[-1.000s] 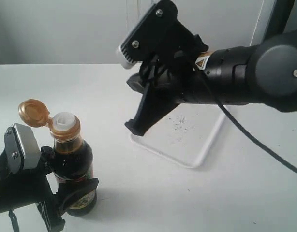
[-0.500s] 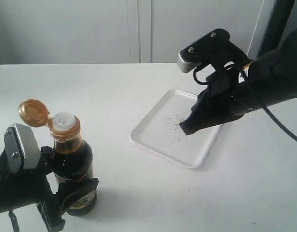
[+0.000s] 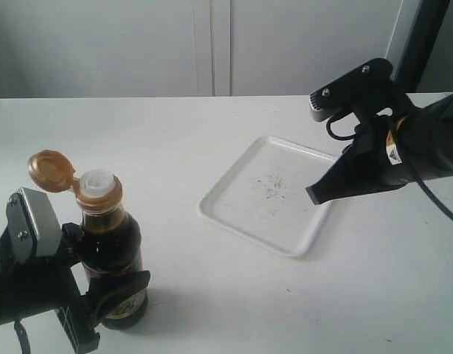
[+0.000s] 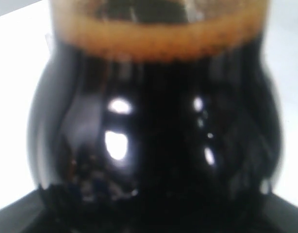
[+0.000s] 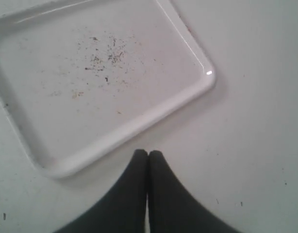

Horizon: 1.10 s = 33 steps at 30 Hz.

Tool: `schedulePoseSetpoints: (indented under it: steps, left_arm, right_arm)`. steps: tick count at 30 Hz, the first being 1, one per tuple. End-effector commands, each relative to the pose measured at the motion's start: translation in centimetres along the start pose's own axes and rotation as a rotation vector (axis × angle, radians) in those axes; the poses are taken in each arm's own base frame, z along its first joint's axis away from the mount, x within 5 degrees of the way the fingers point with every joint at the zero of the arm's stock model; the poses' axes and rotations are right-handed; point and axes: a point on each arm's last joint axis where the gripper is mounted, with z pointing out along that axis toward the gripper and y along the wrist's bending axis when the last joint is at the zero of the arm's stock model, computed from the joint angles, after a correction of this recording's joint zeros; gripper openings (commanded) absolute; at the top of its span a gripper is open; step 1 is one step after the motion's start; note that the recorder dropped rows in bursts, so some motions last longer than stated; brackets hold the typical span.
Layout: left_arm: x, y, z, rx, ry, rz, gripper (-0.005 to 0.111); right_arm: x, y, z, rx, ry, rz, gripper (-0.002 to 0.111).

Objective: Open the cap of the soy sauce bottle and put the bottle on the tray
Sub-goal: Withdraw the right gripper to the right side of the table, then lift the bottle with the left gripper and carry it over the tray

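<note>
The soy sauce bottle stands upright at the near left of the table, dark liquid inside and a label low on its body. Its golden cap is flipped back on its hinge, leaving the white spout bare. My left gripper is shut on the bottle's lower body; the left wrist view is filled by the dark bottle. The white tray lies at centre right, empty but for dark specks. My right gripper hovers over the tray's right edge, fingertips pressed together, holding nothing; the tray rim is just ahead.
A white table top carries everything. A pale wall or cabinet front runs along the back, with a dark vertical post at the far right behind the right arm.
The right arm has swung from above the middle of the scene to the right and down, uncovering the tray. The bottle, its open cap and the left gripper have stayed put.
</note>
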Motion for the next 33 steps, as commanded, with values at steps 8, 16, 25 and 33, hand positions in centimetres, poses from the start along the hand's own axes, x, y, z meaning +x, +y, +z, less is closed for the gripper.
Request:
schedulePoseSetpoints:
  steps: [8, 16, 25, 33]
  left_arm:
    - [-0.9, 0.9, 0.5, -0.033, -0.033, -0.028, 0.0]
    - [-1.9, 1.7, 1.1, -0.038, -0.068, -0.025, 0.0]
    - [-5.4, 2.5, 0.8, -0.068, -0.191, 0.039, 0.0]
    - [-10.6, 2.4, 2.9, -0.043, -0.364, 0.065, 0.0]
  right_arm:
    - [0.8, -4.5, 0.5, 0.095, -0.016, 0.126, 0.0]
    - [2.2, -6.1, 1.2, 0.118, -0.016, 0.185, 0.0]
    - [3.2, -6.1, 2.5, 0.105, 0.091, 0.156, 0.0]
    - [3.8, -7.7, 2.8, 0.124, 0.088, 0.208, 0.0]
